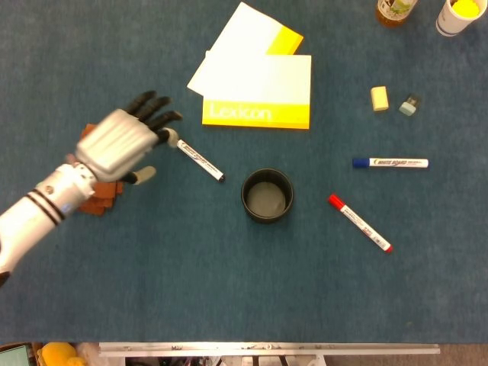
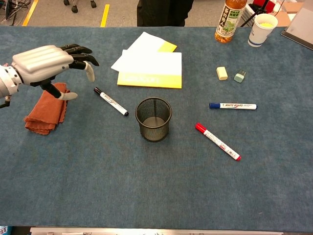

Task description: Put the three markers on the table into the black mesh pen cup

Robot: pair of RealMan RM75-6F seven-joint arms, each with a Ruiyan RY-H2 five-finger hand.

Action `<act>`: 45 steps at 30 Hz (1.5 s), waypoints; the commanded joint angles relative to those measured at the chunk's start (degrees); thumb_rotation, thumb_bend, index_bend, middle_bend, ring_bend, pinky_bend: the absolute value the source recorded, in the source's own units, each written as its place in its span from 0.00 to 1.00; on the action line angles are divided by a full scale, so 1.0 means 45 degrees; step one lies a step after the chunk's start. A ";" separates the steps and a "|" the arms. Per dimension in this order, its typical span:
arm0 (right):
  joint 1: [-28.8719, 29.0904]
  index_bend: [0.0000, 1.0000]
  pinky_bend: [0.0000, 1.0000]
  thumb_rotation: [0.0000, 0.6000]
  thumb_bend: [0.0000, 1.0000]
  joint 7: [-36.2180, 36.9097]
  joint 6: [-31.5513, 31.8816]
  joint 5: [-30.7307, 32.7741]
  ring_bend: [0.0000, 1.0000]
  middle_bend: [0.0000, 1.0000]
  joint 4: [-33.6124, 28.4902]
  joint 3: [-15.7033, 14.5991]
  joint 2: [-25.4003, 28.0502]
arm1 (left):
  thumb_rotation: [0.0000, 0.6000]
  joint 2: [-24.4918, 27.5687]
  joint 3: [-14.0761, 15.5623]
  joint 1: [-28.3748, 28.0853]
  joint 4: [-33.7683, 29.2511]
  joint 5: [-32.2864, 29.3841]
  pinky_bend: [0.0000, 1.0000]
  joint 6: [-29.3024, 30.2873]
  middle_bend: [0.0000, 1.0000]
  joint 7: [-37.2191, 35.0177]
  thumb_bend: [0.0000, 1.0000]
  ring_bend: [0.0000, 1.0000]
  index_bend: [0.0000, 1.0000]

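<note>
The black-capped marker (image 2: 111, 101) lies flat on the table (image 2: 146, 186), slanting between the brown cloth (image 2: 41, 115) and the black mesh cup (image 2: 153, 119), apart from both. The blue marker (image 2: 233, 105) and red marker (image 2: 217, 141) lie on the cup's other side, and none is in it yet. The left hand (image 2: 46, 63) hovers above the black marker's cap end, fingers spread and empty. A good pick probably means lowering over the barrel's middle, fingers set across its slant, so it lifts level. The right hand is out of sight.
</note>
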 commanded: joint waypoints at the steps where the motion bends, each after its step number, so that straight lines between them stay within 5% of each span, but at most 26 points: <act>1: 0.0001 0.12 0.25 1.00 0.26 0.0020 -0.0031 0.0028 0.09 0.18 0.0041 -0.0010 -0.0028 | 1.00 -0.0564 0.0158 -0.0461 0.0458 0.0344 0.01 -0.0236 0.15 0.0272 0.25 0.00 0.36; 22: -0.0049 0.12 0.25 1.00 0.26 0.0406 -0.0180 0.0198 0.09 0.18 0.0579 -0.0057 -0.0230 | 1.00 -0.3449 -0.0138 -0.1767 0.2466 -0.1268 0.01 -0.1798 0.14 0.3062 0.25 0.00 0.44; 45: -0.0285 0.12 0.25 1.00 0.26 0.0815 0.0062 0.0202 0.09 0.18 0.0803 -0.0061 -0.0133 | 1.00 -0.4532 0.0012 -0.1765 0.2864 -0.2843 0.01 -0.1996 0.14 0.4886 0.25 0.00 0.48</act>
